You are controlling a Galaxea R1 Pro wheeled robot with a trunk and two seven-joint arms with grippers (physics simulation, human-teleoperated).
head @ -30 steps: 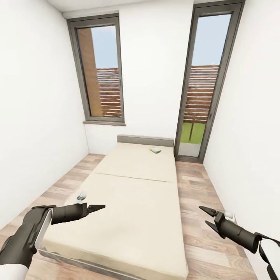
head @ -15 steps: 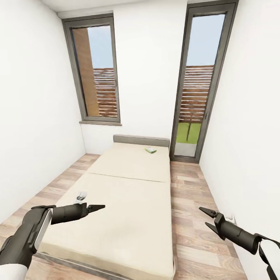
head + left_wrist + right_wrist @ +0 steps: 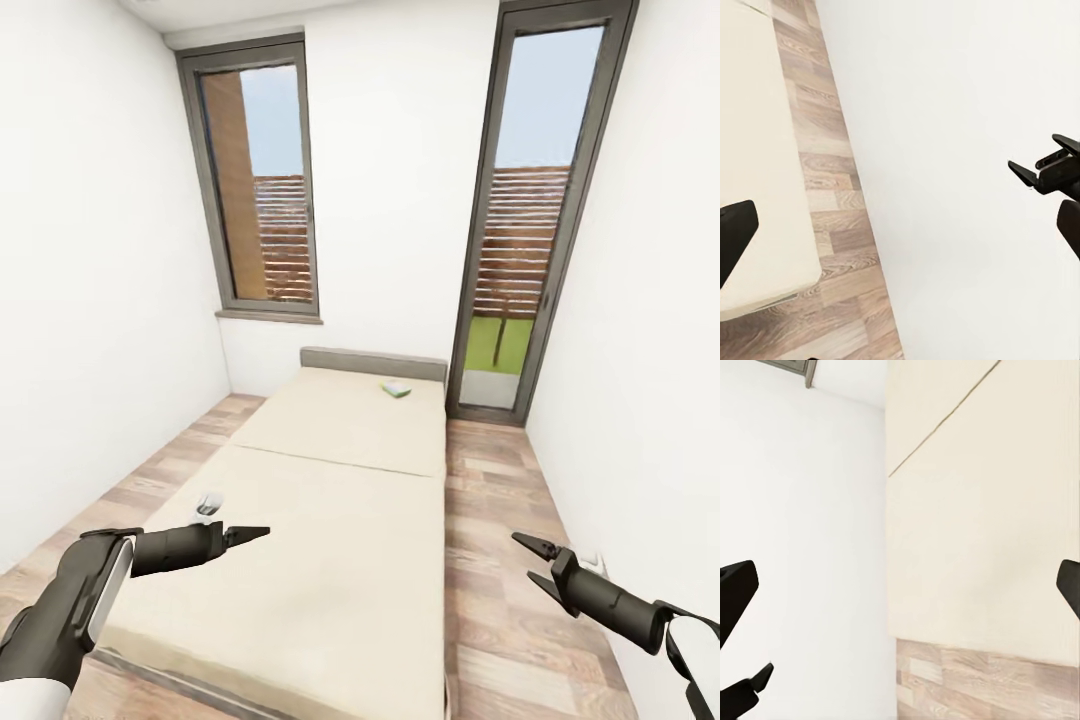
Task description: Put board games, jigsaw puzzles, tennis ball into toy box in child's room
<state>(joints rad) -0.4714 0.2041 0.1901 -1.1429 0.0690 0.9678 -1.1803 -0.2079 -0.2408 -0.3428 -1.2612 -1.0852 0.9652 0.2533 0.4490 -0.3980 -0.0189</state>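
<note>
**Ana:** Head view first: what does it take in?

**Ben:** It looks down the child's room, with white walls, a wood-plank floor [image 3: 490, 520] and two tall dark-framed windows [image 3: 262, 190] on the far wall. The bed [image 3: 330, 500] runs lengthwise away from the robot, with a beige mattress and a grey headboard [image 3: 374, 362] at the far end.

**Ana:** Any toys on it?

**Ben:** One flat box, a board game [image 3: 397, 389], lies near the headboard on the bed's right side. It reads white and green, too small to make out its print. A small pale object [image 3: 210, 503] seen against the bed's left edge is part of the robot's left arm.

**Ana:** And the arms?

**Ben:** Both reach forward, low in the head view. The left gripper [image 3: 250, 533] hovers over the mattress near its left edge; its fingers are spread wide apart, holding nothing. The right gripper [image 3: 533, 562] hangs over the floor to the right of the bed, its fingers spread apart, empty.

**Ana:** Do the wrist cameras add anything?

**Ben:** The left wrist view shows the mattress edge, floor planks and white wall, with the right gripper [image 3: 1039, 169] across the way, fingers apart. The right wrist view shows the mattress with its seam, wall and a strip of floor
</note>
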